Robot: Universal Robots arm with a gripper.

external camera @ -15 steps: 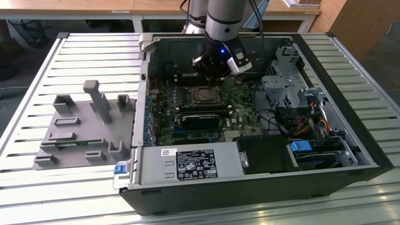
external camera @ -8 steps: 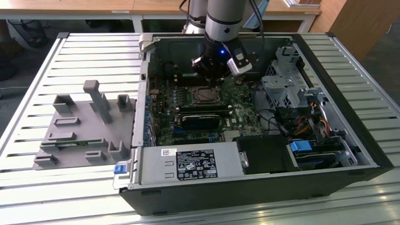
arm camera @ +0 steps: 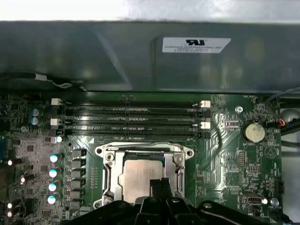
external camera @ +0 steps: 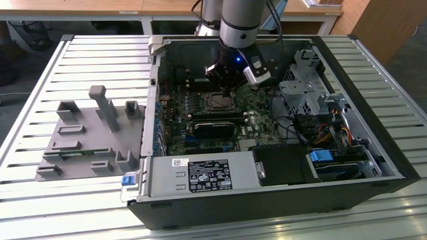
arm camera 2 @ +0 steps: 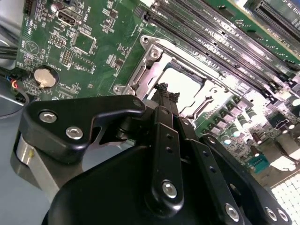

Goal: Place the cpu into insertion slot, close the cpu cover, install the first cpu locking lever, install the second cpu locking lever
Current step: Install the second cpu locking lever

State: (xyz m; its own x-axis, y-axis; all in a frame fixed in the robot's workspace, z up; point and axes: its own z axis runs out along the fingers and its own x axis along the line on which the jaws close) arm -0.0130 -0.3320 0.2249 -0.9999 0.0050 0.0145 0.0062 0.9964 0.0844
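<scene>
Cpu point(arm camera: 140, 177) is seated in the insertion slot point(arm camera: 111, 174), framed by the cpu cover point(arm camera: 143, 151); directly above, the gripper point(arm camera: 160, 183) is held with fingertips pressed together, empty.

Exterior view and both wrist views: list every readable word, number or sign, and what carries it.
Little text is legible.
White label on the case wall: UL mark; the rest too blurred to read.
Power supply label: too small to read.
Motherboard print: BATTERY, by the coin cell; the rest too small to read.

I see a slatted metal desk point(external camera: 73, 45) carrying an open computer case point(external camera: 373, 150) toward the exterior view's right and a grey moulded fixture tray point(external camera: 87, 145) resting just beside it on the left.
</scene>
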